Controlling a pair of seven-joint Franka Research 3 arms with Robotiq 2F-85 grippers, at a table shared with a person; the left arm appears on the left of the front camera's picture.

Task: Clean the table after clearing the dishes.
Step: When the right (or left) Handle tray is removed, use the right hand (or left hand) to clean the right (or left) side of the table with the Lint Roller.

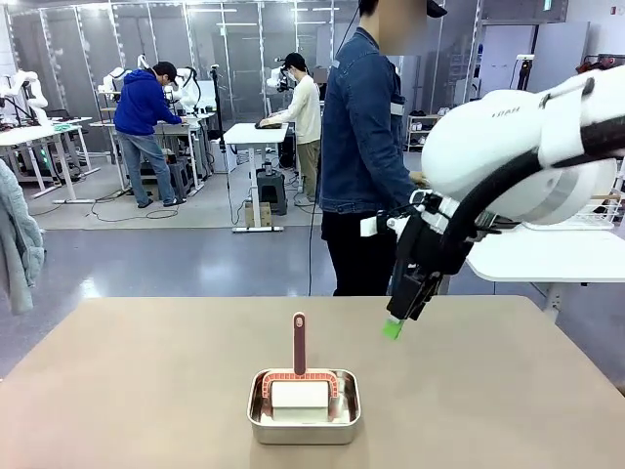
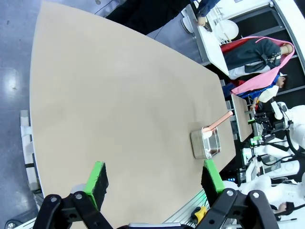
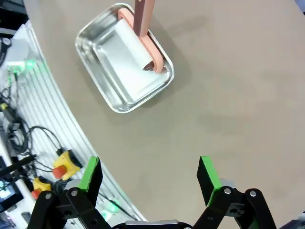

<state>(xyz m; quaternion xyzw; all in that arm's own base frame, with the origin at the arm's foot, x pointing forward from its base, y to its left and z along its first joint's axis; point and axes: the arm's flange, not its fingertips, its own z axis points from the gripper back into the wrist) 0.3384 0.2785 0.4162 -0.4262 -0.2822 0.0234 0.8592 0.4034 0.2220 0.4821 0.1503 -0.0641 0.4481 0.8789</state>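
The roller (image 1: 300,393) stands handle-up in the pan (image 1: 304,433), easy to grab. Right gripper (image 1: 394,325) hangs beyond the pan, jaws spread; left gripper (image 2: 155,179) likewise spread.

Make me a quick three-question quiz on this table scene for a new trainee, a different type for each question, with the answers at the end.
1. True or false: two plates lie on the beige table.
2. The lint roller rests: A) in the steel pan; B) on a wire rack; C) in the person's hand.
3. In a few words: are the fingers of the right gripper open or shut, and do they hold anything?

Key: 1 false; 2 A; 3 open, holding nothing.
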